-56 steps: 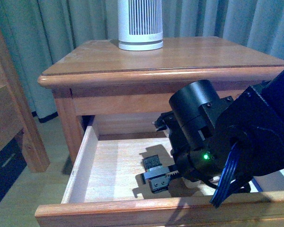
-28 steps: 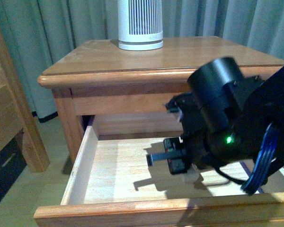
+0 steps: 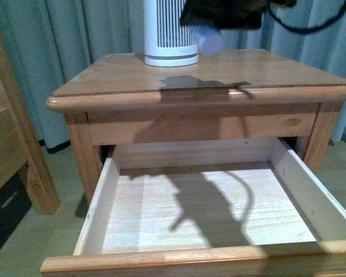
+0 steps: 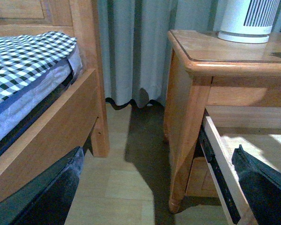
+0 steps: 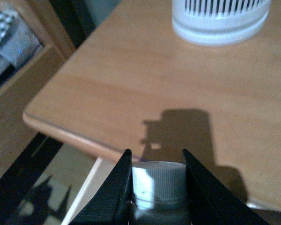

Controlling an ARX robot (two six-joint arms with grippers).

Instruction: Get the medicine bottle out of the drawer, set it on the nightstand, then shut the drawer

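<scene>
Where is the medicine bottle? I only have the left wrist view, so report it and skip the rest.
Observer: In the right claw. The right wrist view shows it shut on the medicine bottle, with its smooth grey end showing between the jaws.
Operator: Tell me whether it is down on the nightstand.
Observer: Not yet. In the front view it is held in the air above the nightstand, just right of the white slatted appliance.
Operator: Check the drawer before I close it.
Observer: The front view shows the drawer pulled out, with bare wood inside and nothing lying in it.
</scene>
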